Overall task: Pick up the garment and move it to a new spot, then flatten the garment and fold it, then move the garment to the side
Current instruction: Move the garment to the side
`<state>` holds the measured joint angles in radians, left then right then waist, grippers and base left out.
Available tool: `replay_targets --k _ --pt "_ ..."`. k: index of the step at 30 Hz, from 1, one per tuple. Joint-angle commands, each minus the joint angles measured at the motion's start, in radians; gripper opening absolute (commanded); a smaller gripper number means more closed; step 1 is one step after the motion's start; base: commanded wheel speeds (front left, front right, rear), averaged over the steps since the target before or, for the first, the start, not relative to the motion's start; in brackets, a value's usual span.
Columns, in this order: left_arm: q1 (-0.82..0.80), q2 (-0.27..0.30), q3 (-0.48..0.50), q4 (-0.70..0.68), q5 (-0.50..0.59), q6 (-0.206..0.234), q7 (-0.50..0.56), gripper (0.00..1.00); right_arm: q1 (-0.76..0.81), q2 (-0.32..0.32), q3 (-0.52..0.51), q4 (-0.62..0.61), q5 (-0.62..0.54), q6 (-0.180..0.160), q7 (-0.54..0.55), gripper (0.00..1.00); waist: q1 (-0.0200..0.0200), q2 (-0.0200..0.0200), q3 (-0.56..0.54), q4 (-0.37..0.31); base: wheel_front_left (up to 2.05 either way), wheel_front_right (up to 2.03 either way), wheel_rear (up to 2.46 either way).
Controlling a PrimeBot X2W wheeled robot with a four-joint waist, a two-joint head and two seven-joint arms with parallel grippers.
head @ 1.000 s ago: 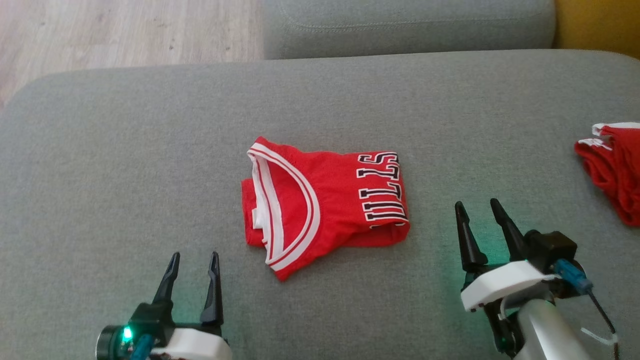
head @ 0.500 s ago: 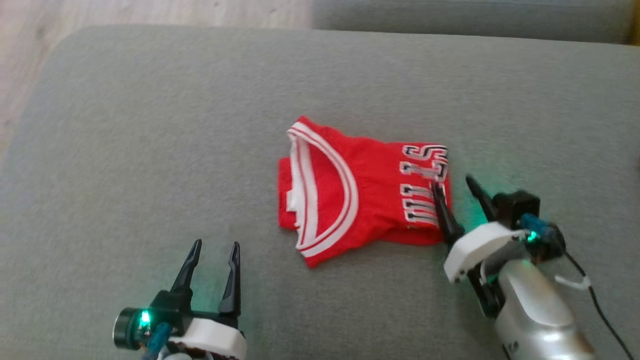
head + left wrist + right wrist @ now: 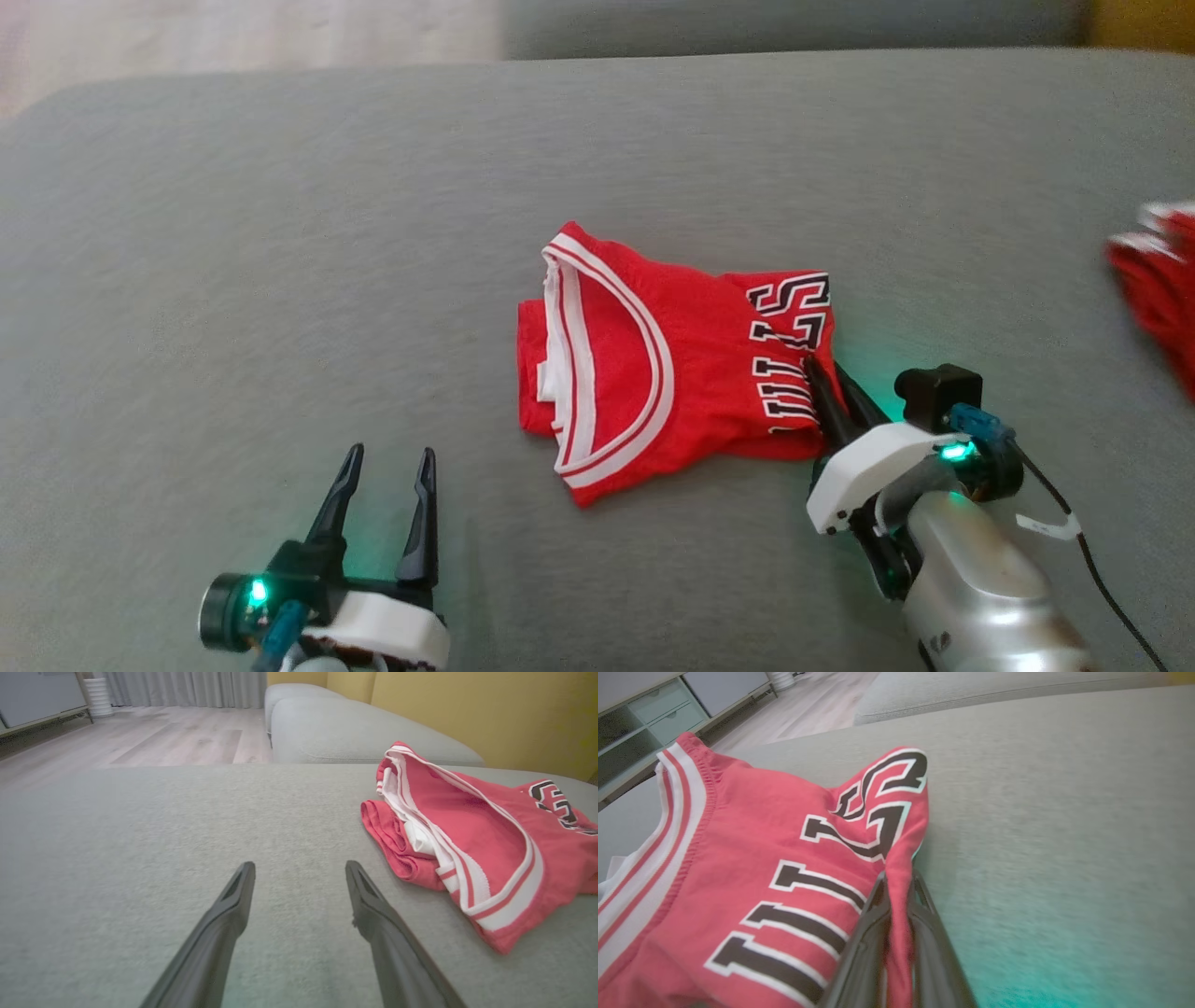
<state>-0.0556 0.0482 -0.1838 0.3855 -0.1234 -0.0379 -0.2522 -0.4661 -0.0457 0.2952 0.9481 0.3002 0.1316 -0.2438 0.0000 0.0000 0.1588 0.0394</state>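
Note:
The garment (image 3: 672, 364) is a folded red jersey with white striped trim and black lettering, lying in the middle of the grey sofa seat (image 3: 280, 280). My right gripper (image 3: 826, 369) is shut on the garment's right folded edge, beside the lettering. In the right wrist view a ridge of red cloth (image 3: 899, 891) is pinched between the two dark fingers. My left gripper (image 3: 387, 459) stands open at the lower left, well short of the garment, with nothing between its fingers. The left wrist view has the garment (image 3: 472, 840) to the right of that gripper (image 3: 299, 868).
A smaller red cloth with white trim (image 3: 1158, 289) lies at the seat's right edge. A second grey cushion (image 3: 794, 19) runs along the back, with wood floor (image 3: 252, 37) at the upper left. The sofa has yellow back cushions.
My right gripper reached left to the garment's right edge and closed on a fold of it. The head camera shifted between frames. The left gripper stayed open.

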Motion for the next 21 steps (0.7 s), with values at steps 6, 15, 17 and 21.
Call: replay_targets --k 6,15,17,21 --pt "-0.044 0.002 0.041 -0.031 0.015 -0.015 -0.01 1.0 0.001 -0.005 0.046 -0.06 0.026 -0.001 -0.017 0.0 0.0 0.0 -0.003 -0.325 0.0 0.0 0.0" --pt "-0.098 0.002 0.009 -0.029 0.026 -0.033 -0.01 1.0 0.039 -0.005 0.068 -0.131 0.061 -0.001 -0.018 0.0 0.0 0.0 0.034 -0.561 0.0 0.0 0.0" --pt "-0.114 0.002 -0.01 -0.02 0.034 -0.042 -0.01 1.0 0.046 -0.005 0.043 -0.152 0.058 -0.001 -0.018 0.0 0.0 0.0 0.051 -0.568 0.0 0.0 0.0" --pt "-0.135 0.002 -0.027 0.002 0.051 -0.053 -0.01 1.0 0.059 -0.005 0.009 -0.191 0.051 -0.001 -0.018 0.0 0.0 0.0 0.081 -0.571 0.0 0.0 0.0"
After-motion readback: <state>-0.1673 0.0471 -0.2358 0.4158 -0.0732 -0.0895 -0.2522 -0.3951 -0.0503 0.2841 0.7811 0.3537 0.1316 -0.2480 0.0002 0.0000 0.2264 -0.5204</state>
